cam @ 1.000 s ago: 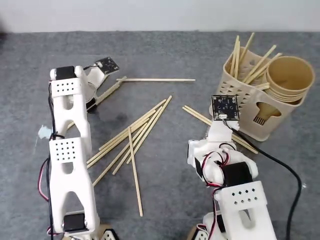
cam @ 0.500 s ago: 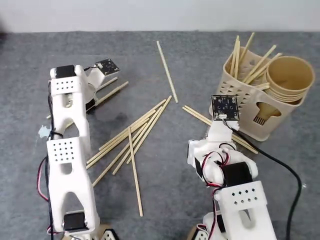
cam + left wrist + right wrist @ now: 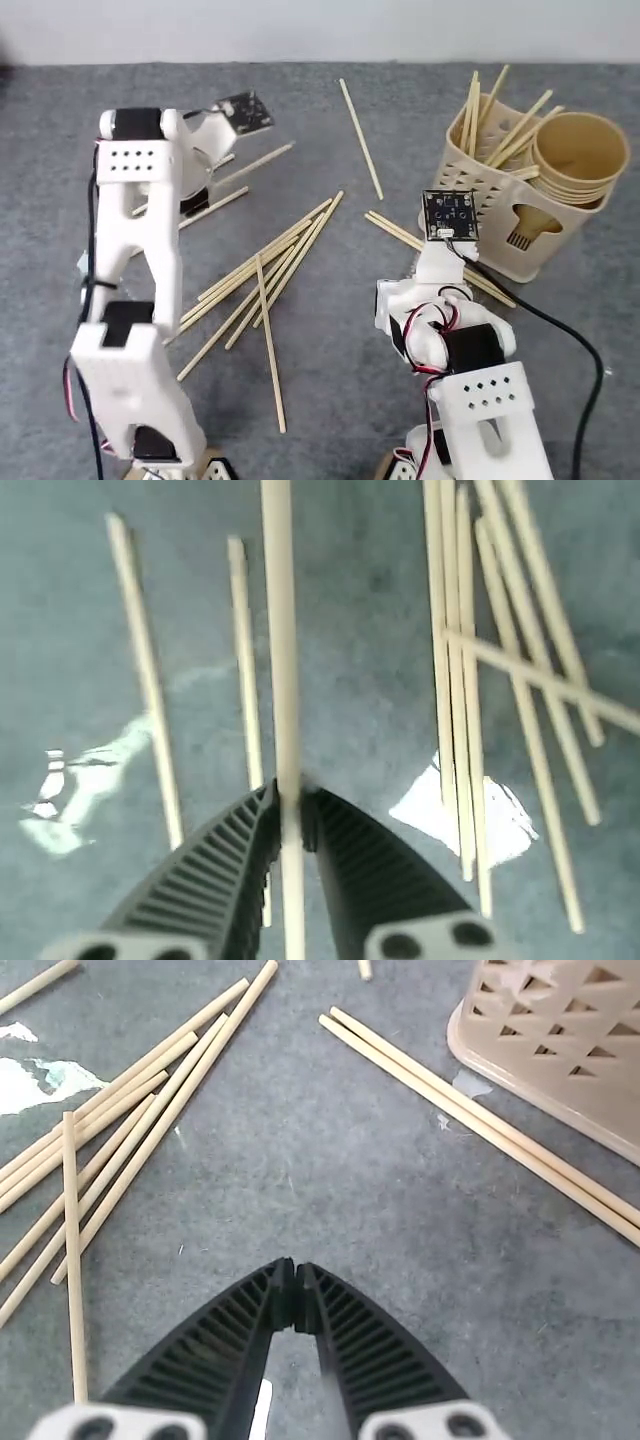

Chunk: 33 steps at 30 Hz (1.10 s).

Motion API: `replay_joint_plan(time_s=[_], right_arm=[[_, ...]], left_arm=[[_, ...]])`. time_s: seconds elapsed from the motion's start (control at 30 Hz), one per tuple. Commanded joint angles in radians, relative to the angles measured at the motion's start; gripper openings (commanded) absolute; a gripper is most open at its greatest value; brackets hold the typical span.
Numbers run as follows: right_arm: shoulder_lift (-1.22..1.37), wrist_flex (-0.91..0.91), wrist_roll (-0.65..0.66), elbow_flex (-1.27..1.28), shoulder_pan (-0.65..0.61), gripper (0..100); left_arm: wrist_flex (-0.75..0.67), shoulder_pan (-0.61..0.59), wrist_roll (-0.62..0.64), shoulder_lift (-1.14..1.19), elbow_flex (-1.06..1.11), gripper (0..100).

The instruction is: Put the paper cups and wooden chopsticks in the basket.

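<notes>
My left gripper [image 3: 288, 790] is shut on one wooden chopstick [image 3: 280, 630], which runs straight out past its tips; in the high view that gripper [image 3: 205, 188] is at the back left with the stick [image 3: 255, 165] angled to the right. Several chopsticks [image 3: 270, 265] lie fanned across the middle of the mat. One loose chopstick [image 3: 360, 125] lies at the back centre. A pair [image 3: 470, 1120] lies beside the basket [image 3: 520, 250], which holds stacked paper cups [image 3: 580, 150] and several upright chopsticks [image 3: 475, 105]. My right gripper [image 3: 295, 1265] is shut on nothing, low over the mat.
A white patch [image 3: 450, 805] and a scrap of clear tape [image 3: 90, 770] lie on the grey mat under the left arm. A black cable [image 3: 560, 330] trails from the right arm toward the front right. A pale wall borders the mat's far edge.
The left arm has risen and swung to the right with its chopstick. The loose chopstick at the back turned from crosswise to pointing away and slid right. The right arm is still.
</notes>
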Motion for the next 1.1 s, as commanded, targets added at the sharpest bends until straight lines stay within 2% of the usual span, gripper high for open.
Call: replay_joint_plan(time_s=[0.0,0.13,0.3,0.53,0.67,0.87,1.07], right_arm=[[-0.022,-0.005,-0.011,-0.006,-0.001,0.9],[-0.022,-0.005,-0.008,-0.006,0.079,0.9],[-0.022,-0.015,-0.008,-0.006,0.197,0.9],[-0.022,-0.016,-0.008,-0.006,0.217,0.9],[-0.022,-0.033,-0.008,-0.006,0.263,0.9],[-0.013,-0.09,-0.009,-0.006,0.361,0.9],[-0.021,-0.15,-0.012,-0.006,0.47,0.9]], left_arm=[[0.02,0.055,0.083,-0.167,-0.005,1],[0.002,0.147,0.201,-0.27,-0.007,1],[-0.155,0.256,0.4,-0.381,-0.007,1],[-0.525,0.377,0.769,-0.445,-0.002,1],[-0.766,0.408,0.918,-0.434,-0.001,1],[-1.08,0.519,0.976,-0.434,0.107,1],[-1.45,0.603,0.99,-0.433,0.329,1]])
